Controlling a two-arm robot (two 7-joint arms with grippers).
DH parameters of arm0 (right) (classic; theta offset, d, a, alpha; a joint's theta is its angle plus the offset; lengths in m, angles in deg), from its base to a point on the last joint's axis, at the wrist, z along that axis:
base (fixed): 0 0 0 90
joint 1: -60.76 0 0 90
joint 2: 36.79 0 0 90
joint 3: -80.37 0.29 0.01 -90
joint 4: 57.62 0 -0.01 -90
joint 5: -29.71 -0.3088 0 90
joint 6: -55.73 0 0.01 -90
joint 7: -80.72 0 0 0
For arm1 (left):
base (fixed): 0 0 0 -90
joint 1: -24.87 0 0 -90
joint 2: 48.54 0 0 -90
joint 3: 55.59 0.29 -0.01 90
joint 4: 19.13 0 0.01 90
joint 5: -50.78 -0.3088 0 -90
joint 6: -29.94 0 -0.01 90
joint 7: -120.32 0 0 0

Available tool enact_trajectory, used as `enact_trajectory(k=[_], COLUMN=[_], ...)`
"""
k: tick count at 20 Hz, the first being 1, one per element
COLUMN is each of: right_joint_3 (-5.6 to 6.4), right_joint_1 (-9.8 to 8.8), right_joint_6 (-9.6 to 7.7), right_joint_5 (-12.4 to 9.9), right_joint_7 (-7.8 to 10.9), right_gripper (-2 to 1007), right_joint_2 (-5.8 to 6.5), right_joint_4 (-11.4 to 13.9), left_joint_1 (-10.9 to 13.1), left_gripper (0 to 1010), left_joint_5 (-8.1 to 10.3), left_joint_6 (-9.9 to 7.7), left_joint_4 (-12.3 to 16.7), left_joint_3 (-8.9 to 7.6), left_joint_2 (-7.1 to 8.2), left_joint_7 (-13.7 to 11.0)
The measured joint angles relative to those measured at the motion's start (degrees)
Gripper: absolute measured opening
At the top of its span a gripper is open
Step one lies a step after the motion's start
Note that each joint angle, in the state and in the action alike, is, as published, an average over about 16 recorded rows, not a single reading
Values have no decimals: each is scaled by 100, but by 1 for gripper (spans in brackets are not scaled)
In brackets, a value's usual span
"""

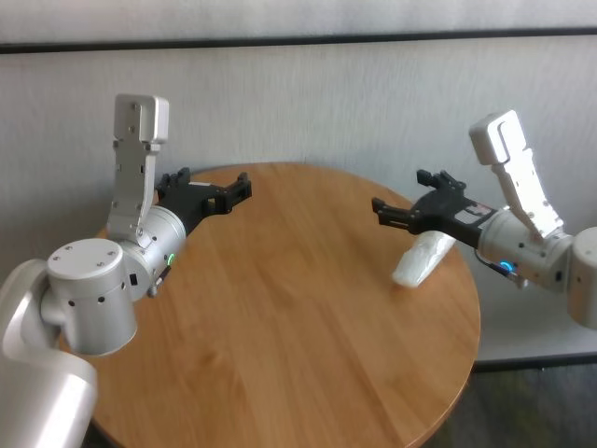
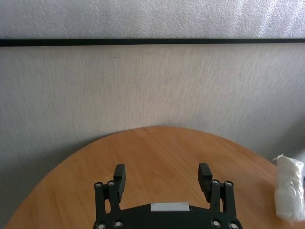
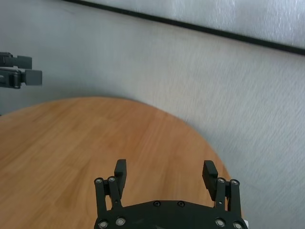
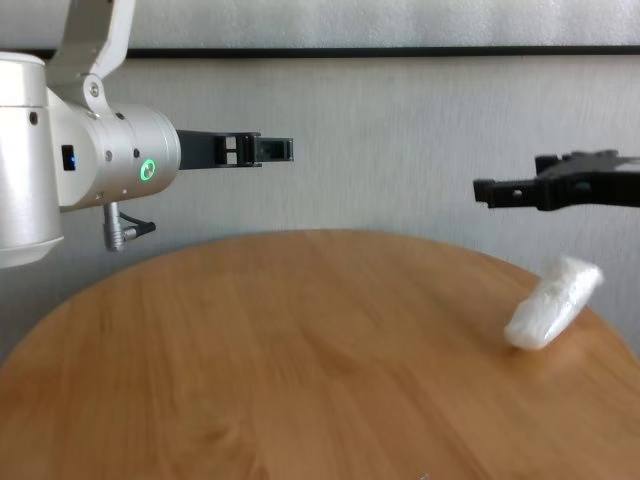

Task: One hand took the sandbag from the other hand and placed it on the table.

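Note:
The white lumpy sandbag (image 1: 422, 259) lies on the round light-brown table (image 1: 280, 308) near its right edge; it also shows in the chest view (image 4: 551, 303) and the left wrist view (image 2: 289, 194). My right gripper (image 1: 399, 207), blue-ringed, is open and empty, held above the sandbag and apart from it (image 4: 485, 190) (image 3: 164, 174). My left gripper (image 1: 216, 187), green-ringed, is open and empty above the table's far left (image 4: 270, 149) (image 2: 162, 177). The sandbag is out of the right wrist view.
A grey wall with a black strip (image 1: 298, 39) stands close behind the table. The table's right edge (image 1: 474, 308) lies just beyond the sandbag. The left gripper's fingertips (image 3: 19, 76) show far off in the right wrist view.

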Motion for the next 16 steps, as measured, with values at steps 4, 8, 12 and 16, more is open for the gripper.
enact_trajectory(k=[4,8,12,16], right_joint_3=[-20,-34,-48,-63], right_joint_1=[-69,-159,-215,-197], right_joint_6=[318,600,818,942], right_joint_5=[244,458,619,713], right_joint_7=[-125,-260,-348,-377], right_gripper=[1002,1002,1002,1002], right_joint_2=[-68,-151,-281,-474], right_joint_4=[164,320,397,354], left_joint_1=[0,0,0,0], left_gripper=[1002,1002,1002,1002], left_joint_5=[0,0,0,0], left_joint_6=[0,0,0,0], left_joint_4=[0,0,0,0], left_joint_3=[0,0,0,0], left_joint_2=[0,0,0,0], left_joint_7=[0,0,0,0])
